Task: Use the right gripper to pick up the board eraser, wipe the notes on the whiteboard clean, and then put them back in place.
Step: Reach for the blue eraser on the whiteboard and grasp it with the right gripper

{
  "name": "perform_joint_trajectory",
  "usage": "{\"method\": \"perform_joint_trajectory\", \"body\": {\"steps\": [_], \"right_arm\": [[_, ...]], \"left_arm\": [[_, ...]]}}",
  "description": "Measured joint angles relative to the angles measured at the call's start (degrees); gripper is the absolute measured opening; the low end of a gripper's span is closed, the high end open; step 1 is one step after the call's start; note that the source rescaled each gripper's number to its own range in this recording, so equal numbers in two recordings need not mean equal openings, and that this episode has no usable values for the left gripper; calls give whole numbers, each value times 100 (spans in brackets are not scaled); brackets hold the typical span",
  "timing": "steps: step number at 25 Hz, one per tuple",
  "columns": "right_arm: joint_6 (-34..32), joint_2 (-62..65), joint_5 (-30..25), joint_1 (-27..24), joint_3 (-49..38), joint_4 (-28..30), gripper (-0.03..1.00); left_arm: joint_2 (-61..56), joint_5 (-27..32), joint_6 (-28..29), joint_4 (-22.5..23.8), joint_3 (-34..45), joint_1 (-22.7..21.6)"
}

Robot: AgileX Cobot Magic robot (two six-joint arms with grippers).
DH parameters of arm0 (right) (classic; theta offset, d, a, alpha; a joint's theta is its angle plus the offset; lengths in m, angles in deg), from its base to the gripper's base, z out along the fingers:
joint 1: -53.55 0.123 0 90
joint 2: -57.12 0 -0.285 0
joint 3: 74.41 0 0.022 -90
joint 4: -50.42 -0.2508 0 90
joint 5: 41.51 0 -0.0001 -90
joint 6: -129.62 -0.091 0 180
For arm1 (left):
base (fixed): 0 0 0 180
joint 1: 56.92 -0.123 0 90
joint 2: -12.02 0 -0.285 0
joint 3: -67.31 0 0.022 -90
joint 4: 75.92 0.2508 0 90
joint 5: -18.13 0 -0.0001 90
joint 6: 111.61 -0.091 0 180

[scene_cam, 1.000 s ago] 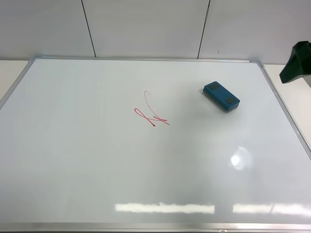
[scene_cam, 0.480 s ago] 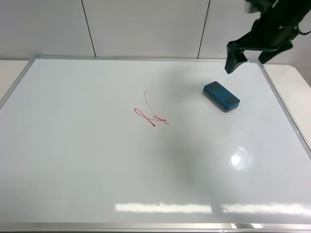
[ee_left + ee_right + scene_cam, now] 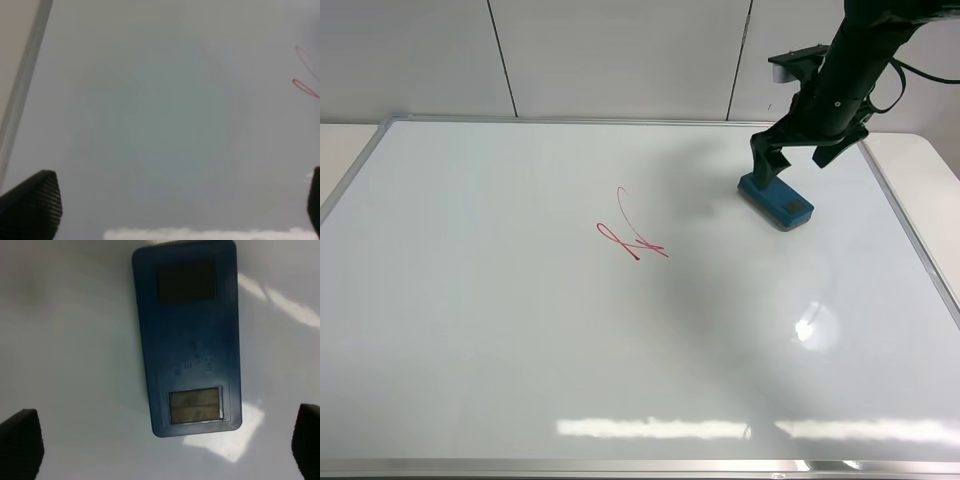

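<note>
The teal-blue board eraser (image 3: pixel 777 200) lies flat on the whiteboard (image 3: pixel 520 350) at the far right. My right gripper (image 3: pixel 802 152) hovers open just above it, not touching it. In the right wrist view the eraser (image 3: pixel 187 340) lies below and between the spread fingertips (image 3: pixel 20 445), with the gripper (image 3: pixel 162 452) open and empty. The red notes (image 3: pixel 632 236) sit near the board's middle, left of the eraser. My left gripper (image 3: pixel 172 210) is open over bare board near the left frame. The notes' edge shows in the left wrist view (image 3: pixel 305 85).
The whiteboard's silver frame (image 3: pixel 910 240) runs close to the right of the eraser, and its left frame shows in the left wrist view (image 3: pixel 25 85). A pale wall with dark seams (image 3: pixel 500 60) stands behind the board. Bright light reflections (image 3: pixel 660 428) lie near the front edge.
My right arm has come in from the right edge, moved left and down, and now hangs just over the eraser. The eraser and the notes have not moved.
</note>
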Motion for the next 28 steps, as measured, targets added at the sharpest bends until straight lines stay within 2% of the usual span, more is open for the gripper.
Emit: {"method": "perform_joint_trajectory", "body": {"steps": [12,28], "right_arm": [[0,-297,398,0,14,132,100],[-19,-549,526,0,38,138,100]], "left_arm": [[0,0,-6,0,0,0],[0,0,-2,0,0,0]]}}
